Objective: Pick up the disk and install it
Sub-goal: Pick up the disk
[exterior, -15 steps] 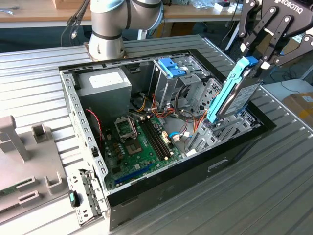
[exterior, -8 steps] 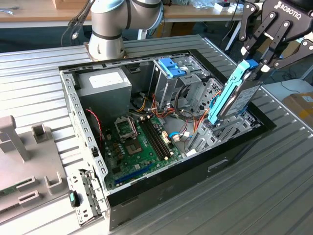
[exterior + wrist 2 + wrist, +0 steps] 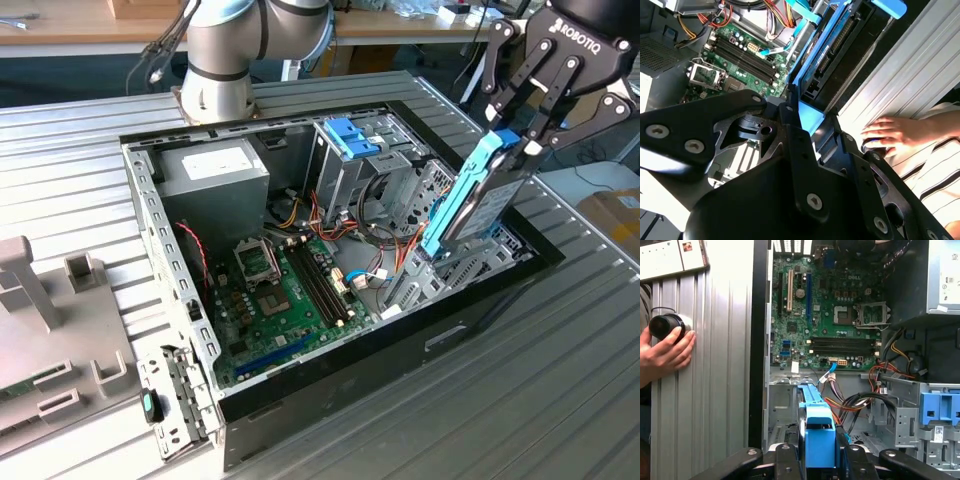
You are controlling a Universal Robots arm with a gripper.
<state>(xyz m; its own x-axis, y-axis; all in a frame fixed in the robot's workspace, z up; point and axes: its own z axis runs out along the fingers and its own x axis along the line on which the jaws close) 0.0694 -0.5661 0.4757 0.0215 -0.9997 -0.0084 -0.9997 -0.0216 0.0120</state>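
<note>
Because the end effector [image 3: 522, 140] is clamped on the disk [image 3: 478, 200] by its blue handle end, the disk hangs steeply tilted (lower edge down) inside the open computer case [image 3: 330, 362], at the exterior view's right, apparently angled for sliding in.

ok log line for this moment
tool shut on disk | disk tilted, low end in case | hand beside case

In the exterior view I see white lettering on the black body of the end effector [image 3: 517, 141]. The power supply [image 3: 213, 170] carries a white sticker, its print too small for me. The disk [image 3: 832, 42] shows a thin white label strip, and the motherboard [image 3: 830, 315] a small white word beside the socket.
</note>
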